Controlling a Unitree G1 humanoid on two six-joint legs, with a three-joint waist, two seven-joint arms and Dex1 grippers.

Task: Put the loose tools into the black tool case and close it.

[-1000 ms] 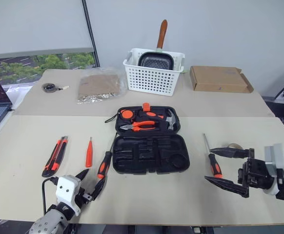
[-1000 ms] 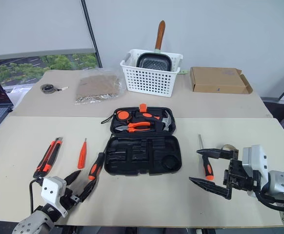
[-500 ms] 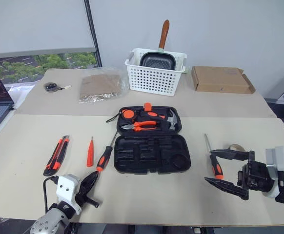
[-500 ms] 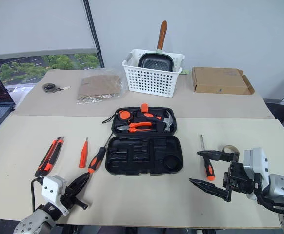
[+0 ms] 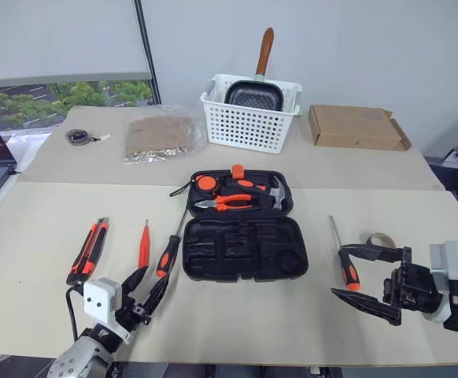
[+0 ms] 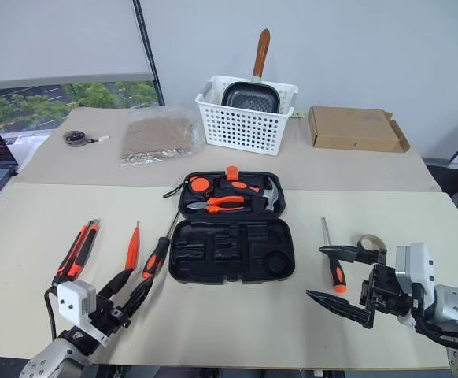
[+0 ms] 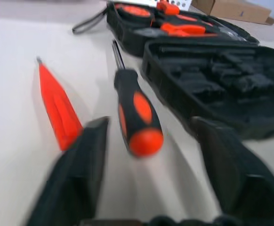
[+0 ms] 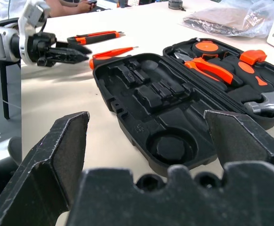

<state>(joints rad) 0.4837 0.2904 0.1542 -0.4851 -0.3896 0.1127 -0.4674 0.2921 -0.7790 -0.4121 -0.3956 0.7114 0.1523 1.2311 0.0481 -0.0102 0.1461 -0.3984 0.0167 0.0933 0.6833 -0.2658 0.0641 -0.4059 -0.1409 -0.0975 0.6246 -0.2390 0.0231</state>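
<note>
Since half a second ago the left gripper [image 5: 144, 288] has been raised off the table and reopened; its fingers, then pressed together at the butt of the left screwdriver [image 5: 168, 256], are now spread either side of that butt, and nothing is held. In the left wrist view the handle [image 7: 138, 117] is seen lying between the two spread fingers [image 7: 85, 155], apart from both. The right gripper [image 5: 368, 276] has been kept in place, jaws wide and empty, at about four o'clock from the case [image 5: 243, 247].

The case lies open at the table's centre, its far half filled with tools, its near half showing bare slots. The left screwdriver lies at nine o'clock from the case, just beside its edge, shaft pointing to twelve. The orange screwdriver [image 5: 143, 246] lies just beyond it, and the knife [image 5: 88, 250] farther out at nine o'clock. The right screwdriver [image 5: 345, 264] lies at three o'clock from the case, near the right gripper's far finger.
</note>
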